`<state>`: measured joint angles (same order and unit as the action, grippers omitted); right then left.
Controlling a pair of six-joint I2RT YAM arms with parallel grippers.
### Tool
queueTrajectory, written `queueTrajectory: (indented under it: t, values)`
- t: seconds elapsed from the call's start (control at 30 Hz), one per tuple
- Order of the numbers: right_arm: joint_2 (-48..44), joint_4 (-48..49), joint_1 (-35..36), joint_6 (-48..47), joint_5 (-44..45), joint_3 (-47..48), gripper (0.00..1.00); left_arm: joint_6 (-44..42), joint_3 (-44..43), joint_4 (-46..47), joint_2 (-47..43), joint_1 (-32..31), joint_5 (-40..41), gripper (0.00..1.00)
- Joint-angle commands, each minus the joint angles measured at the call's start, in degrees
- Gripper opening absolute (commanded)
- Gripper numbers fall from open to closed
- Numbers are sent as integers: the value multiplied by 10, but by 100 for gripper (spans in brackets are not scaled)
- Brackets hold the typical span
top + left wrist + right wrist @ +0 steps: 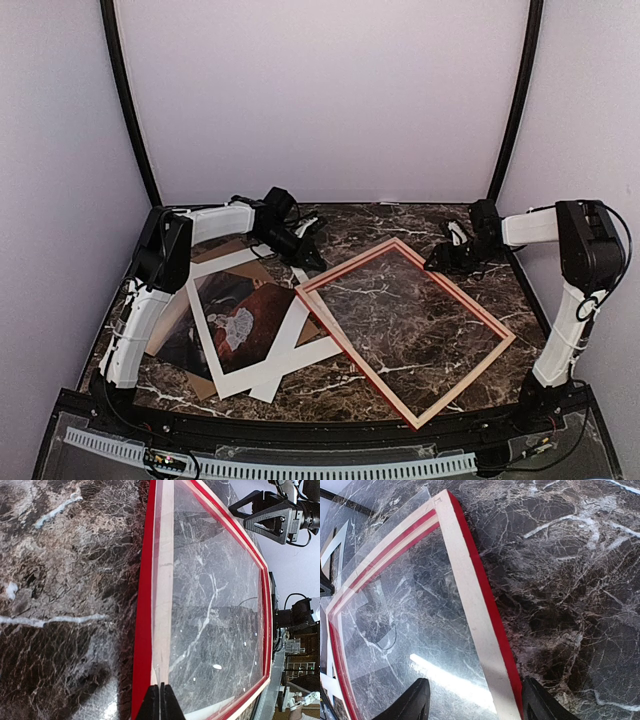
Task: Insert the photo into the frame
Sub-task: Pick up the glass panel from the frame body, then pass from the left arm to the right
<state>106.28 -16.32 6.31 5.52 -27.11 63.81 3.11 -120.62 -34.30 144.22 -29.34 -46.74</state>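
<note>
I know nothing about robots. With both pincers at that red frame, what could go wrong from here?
The clear pane seems to poke past a corner of the frame; tilting the frame might let it slide out. The right pincer stands open astride one rail while the left pincer is shut at another edge; uneven pulling could twist the thin frame. The frame's edge meets the white mat beside the photo; shifting it may drag them.
</note>
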Motion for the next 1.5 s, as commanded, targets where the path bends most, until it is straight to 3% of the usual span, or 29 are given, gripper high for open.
queueTrajectory:
  t: [0.0,0.57,0.77,1.1,1.33,1.47]
  values:
    - [-19,11,4,3,1,-5,63,4,-9,4,-28,6,-2,0]
    - [-43,7,3,-16,-34,19,65,-28,-6,-25,-117,7,14,0]
    - [-62,24,4,-31,-62,23,70,-54,-5,-36,-147,5,10,0]
    - [-48,40,3,-99,-96,59,75,-90,18,-42,-200,-7,-16,0]
    - [-35,37,1,-137,-150,62,72,-100,28,-44,-216,-7,-23,0]
    - [-13,25,-1,-157,-193,64,66,-104,39,-35,-223,-7,-33,0]
